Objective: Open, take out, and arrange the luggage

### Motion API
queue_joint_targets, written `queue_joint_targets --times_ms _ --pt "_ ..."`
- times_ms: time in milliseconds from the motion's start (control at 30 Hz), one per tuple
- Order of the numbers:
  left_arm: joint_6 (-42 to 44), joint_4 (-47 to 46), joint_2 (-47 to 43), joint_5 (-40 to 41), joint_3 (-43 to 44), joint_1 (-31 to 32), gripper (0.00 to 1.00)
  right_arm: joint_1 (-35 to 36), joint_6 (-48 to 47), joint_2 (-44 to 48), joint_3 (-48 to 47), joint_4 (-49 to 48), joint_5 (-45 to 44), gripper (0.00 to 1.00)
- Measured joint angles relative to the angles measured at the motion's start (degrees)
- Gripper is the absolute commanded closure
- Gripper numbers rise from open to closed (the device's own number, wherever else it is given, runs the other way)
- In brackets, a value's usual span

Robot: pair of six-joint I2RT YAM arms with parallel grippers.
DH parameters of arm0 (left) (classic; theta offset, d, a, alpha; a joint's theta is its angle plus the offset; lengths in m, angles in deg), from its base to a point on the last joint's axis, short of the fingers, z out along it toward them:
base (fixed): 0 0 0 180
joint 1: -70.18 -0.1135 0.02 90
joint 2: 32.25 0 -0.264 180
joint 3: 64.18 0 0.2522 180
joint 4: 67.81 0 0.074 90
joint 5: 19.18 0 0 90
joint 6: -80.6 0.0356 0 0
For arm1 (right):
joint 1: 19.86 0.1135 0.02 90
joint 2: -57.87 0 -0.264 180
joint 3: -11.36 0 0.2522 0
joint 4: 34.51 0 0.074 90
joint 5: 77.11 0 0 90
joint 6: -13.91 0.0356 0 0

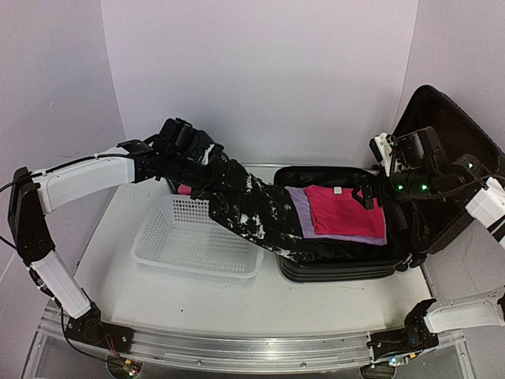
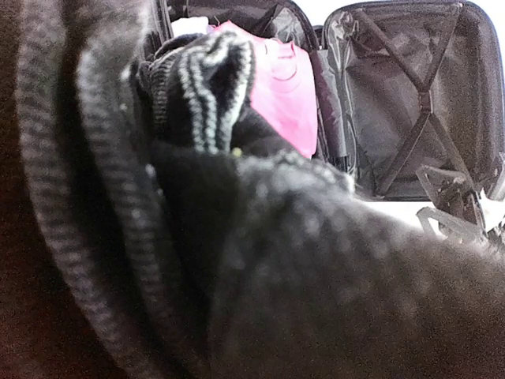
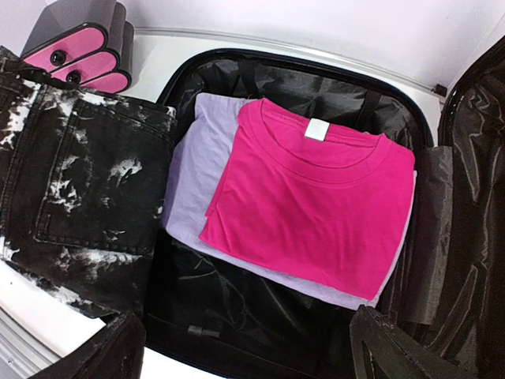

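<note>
Right wrist view: the right hand, jaws apart, hovers above the open luggage; left hand seemingly clamps jeans.

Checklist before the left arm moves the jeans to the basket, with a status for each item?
1. Lid of the luggage open: ok.
2. The left claw shut on the jeans: ok.
3. Jeans clear of the luggage rim: not ok, the trailing end drapes over it.
4. The basket upright beside the luggage: ok.
5. The right claw open above the shirts, holding nothing: ok.
6. The pink shirt folded on the lavender shirt: ok.
</note>
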Motion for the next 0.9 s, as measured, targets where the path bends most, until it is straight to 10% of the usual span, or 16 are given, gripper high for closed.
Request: queue_joint_targets --times_ms 900 --pt "17.5 13.6 -7.2 -3.0 -11.0 -12.8 1.00 0.0 1.6 -0.2 0.4 -0.3 2.5 0.07"
